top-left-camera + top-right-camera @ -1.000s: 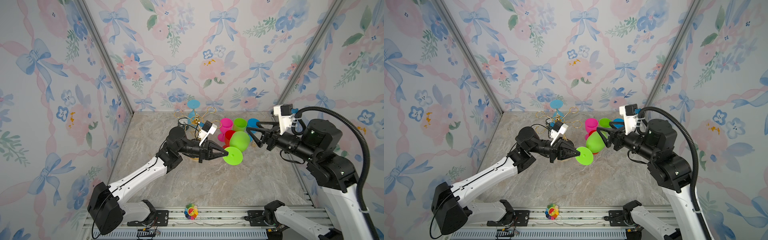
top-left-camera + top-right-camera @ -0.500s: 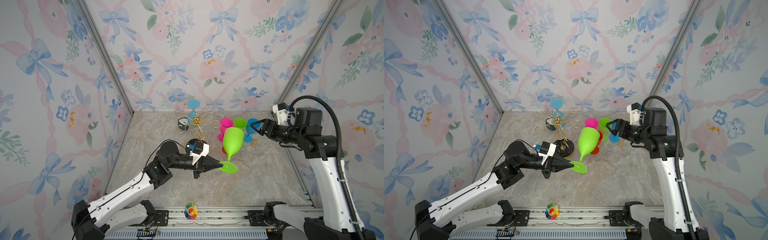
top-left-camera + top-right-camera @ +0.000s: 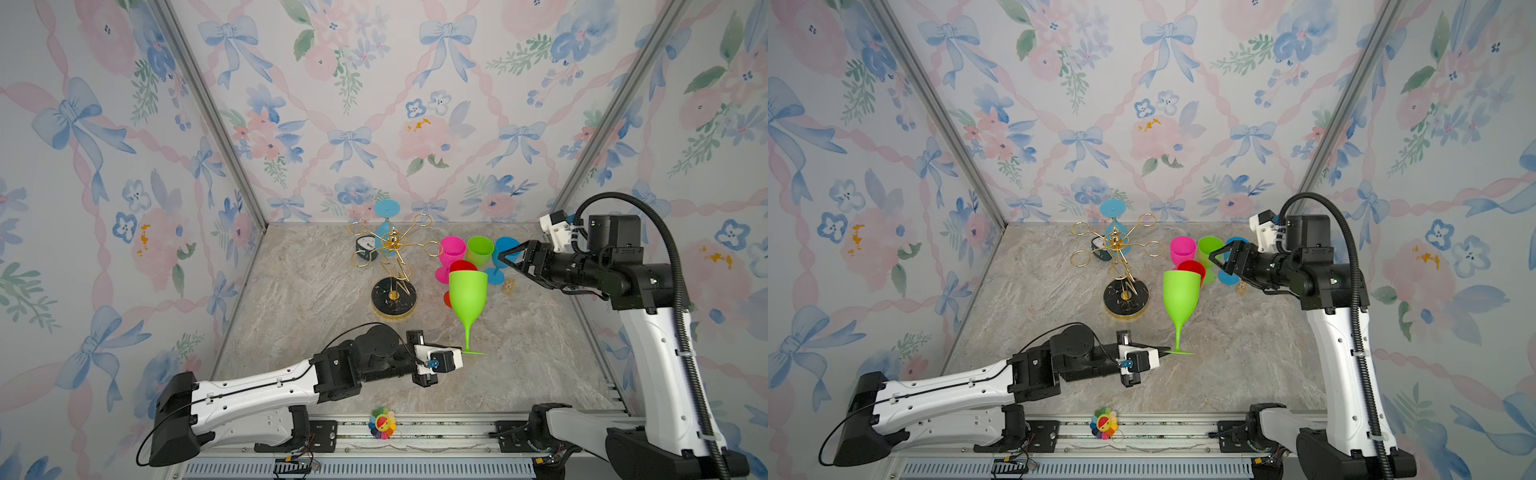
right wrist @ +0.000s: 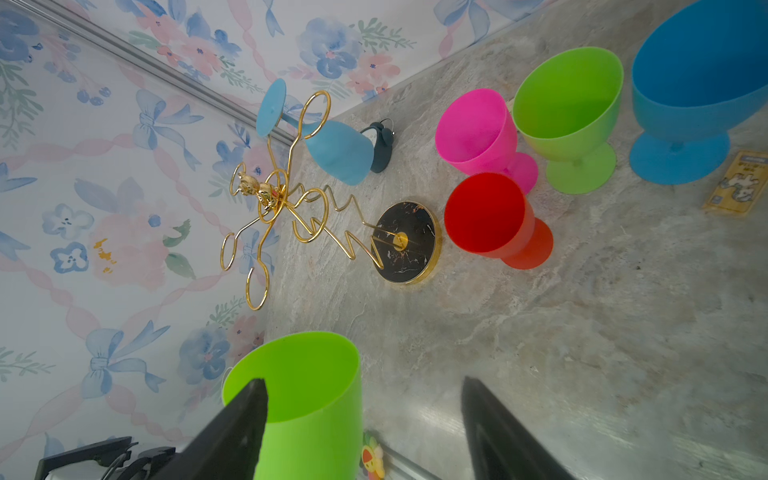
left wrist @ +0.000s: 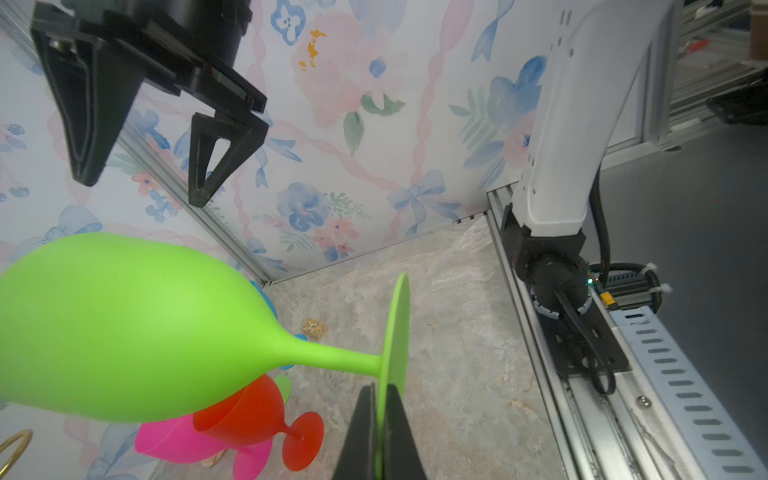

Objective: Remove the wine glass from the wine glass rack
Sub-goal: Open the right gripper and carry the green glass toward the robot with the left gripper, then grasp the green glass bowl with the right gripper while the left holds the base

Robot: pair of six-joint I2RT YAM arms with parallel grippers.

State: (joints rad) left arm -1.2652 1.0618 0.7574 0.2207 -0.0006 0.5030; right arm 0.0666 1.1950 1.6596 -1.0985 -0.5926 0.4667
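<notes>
My left claw [image 3: 460, 350] was clamped shut on the rim of the round foot of the tall lime-green plastic wine glass [image 3: 467, 293]. It held the glass upright, mouth up, off the gold wire wine glass rack [image 3: 394, 299] and just right of the rack's black marbled base in both top views. I could not tell whether the foot touched the surface. My right claw [image 3: 509, 262] hung with its jaws wide apart and nothing between them, near the back right of the table.

The beige veined stone-look tabletop [image 3: 311, 299] carried the rack toward the back, with a pale blue plastic wine glass [image 3: 384, 230] hanging upside down from a rear loop. A small dark alarm clock [image 3: 365, 249] stood just beside it. Right of the rack stood a close group: a pink plastic goblet [image 3: 452, 251], a short green plastic goblet [image 3: 479, 249], a blue plastic goblet [image 3: 505, 249] and a red plastic goblet [image 3: 461, 266]. A small yellow card [image 3: 508, 287] lay flat near them.

Pale floral wallpaper with blue bows and pink ribbons [image 3: 374, 104] covered three walls, joined by grey metal corner posts [image 3: 216, 112]. Along the front ran a slotted metal rail [image 3: 436, 432], where a rainbow flower toy [image 3: 383, 423] sat.
</notes>
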